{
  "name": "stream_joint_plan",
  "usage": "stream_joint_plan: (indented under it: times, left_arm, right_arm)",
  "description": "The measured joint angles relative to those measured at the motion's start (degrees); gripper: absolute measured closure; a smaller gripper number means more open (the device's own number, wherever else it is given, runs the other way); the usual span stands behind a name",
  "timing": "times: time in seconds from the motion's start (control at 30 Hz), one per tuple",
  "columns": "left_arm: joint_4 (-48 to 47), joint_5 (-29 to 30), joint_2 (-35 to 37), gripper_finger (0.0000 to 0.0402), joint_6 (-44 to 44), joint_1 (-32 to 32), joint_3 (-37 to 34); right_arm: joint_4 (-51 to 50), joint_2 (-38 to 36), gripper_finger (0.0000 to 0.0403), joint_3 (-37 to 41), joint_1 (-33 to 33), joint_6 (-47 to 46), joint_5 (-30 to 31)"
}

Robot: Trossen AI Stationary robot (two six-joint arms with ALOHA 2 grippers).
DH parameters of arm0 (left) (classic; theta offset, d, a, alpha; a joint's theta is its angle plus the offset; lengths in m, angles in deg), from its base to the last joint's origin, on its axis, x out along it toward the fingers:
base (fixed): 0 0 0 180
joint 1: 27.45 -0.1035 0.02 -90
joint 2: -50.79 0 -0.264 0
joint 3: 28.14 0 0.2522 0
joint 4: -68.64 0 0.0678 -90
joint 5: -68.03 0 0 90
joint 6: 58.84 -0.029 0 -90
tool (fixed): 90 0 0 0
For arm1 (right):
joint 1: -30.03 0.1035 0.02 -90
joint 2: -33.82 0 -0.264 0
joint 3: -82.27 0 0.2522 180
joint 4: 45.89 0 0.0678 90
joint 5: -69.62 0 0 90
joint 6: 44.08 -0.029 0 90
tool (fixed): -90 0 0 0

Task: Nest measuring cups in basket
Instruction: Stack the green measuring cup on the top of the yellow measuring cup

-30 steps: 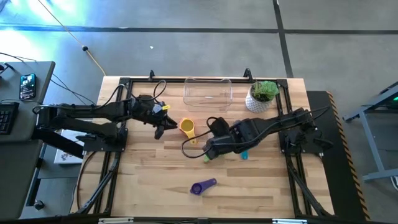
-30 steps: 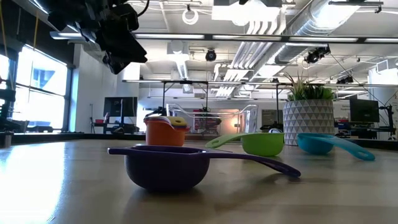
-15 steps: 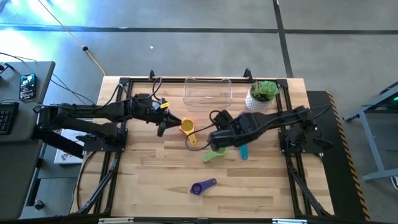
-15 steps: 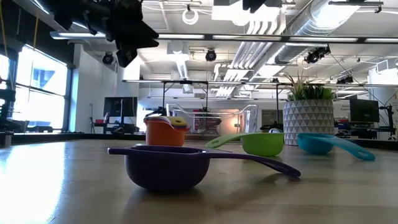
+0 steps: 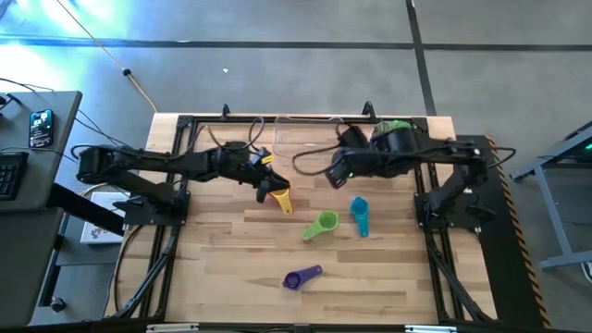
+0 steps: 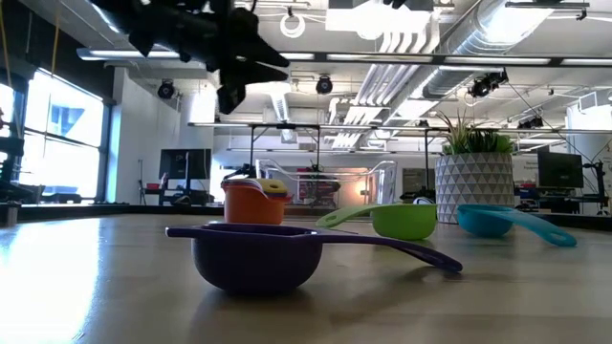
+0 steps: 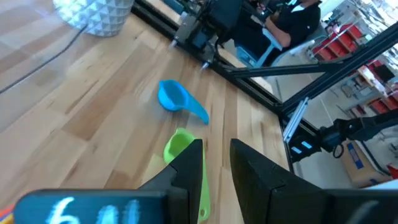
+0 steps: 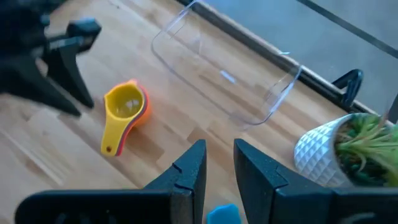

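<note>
The left gripper [image 5: 269, 188] is hovering over the yellow cup [image 5: 281, 197], fingers narrowly apart and holding nothing. The right gripper [image 5: 335, 174] is hanging at the basket's [image 8: 249, 106] 5 o'clock, fingers likewise narrow.

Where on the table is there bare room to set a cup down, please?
The wood between the purple cup and the table's front edge is bare, as is the stretch left of the purple cup. It is crowded around the stacked yellow cup, green cup and teal cup, with the left gripper above the stack and the right gripper near the basket.
</note>
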State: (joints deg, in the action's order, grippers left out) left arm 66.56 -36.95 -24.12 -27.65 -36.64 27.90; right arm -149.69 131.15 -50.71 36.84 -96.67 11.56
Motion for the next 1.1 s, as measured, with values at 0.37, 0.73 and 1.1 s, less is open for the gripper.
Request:
stream_joint_plan:
  times: [0.37,0.73,1.1]
  left_arm:
    - [-6.2,1.2,-13.0,0.0330,-0.1,2.3,12.4]
    - [-6.5,2.9,-24.4,0.0330,0.1,5.3,19.7]
    - [-7.8,5.0,-32.3,0.0330,0.3,7.9,25.4]
  right_arm:
    - [0.0,-1.9,0.0329,0.0,-3.7,5.6,-0.7]
    - [0.0,-1.9,0.0329,0.0,-5.3,8.1,-0.8]
    - [0.0,-1.8,0.0329,0.0,-5.3,9.2,-0.5]
